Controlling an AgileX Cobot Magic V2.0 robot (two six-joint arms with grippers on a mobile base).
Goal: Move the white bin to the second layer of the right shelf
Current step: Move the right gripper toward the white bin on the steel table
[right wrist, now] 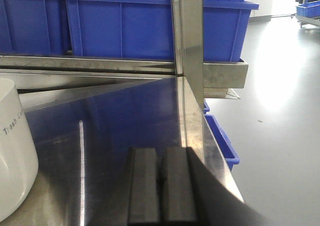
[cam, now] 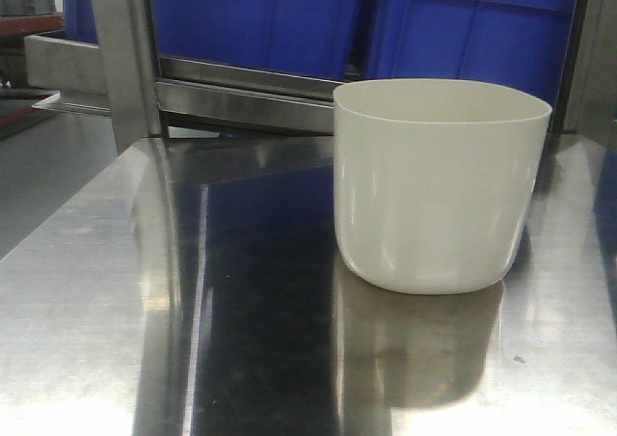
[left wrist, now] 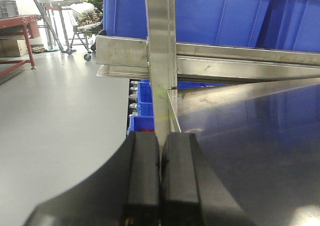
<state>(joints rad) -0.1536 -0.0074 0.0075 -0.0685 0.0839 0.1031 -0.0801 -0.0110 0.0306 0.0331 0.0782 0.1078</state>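
The left claw (left wrist: 160, 142), a pair of black padded fingers, is clenched on nothing, its pads pressed flat together; the right claw (right wrist: 161, 158) is likewise clenched and empty; both sit low over the table edge facing the rack, and neither touches the bin.

The glossy cream-white oval plastic bin (cam: 439, 185) stands upright on the mirror-like stainless-steel table (cam: 145, 311), right of centre in the front view and well short of the table's far edge; in the right wrist view it shows at the left border, apart from the right claw, with faint grey lettering on its wall.

It looks thin-walled and light, though its bottom is hidden; the walls are probably stiff enough to lift by, yet likely to flex under a hard squeeze; the gloss makes them slippery and there are no handles. I judge the best hold to be a pinch over the rim, one finger inside and one outside, or both claws pressed on opposite walls just under the rim; either way the claws must open first.

The table is polished and slick, so a nudge would likely slide the bin. Behind it a steel upright post (cam: 125, 60) and rails carry large blue rectangular plastic crates (cam: 260, 21); the right shelf second layer cannot be picked out here. Beyond lie a smooth grey floor (left wrist: 60, 116), a red-framed bench (left wrist: 17, 28) and a wire trolley (left wrist: 82, 16).
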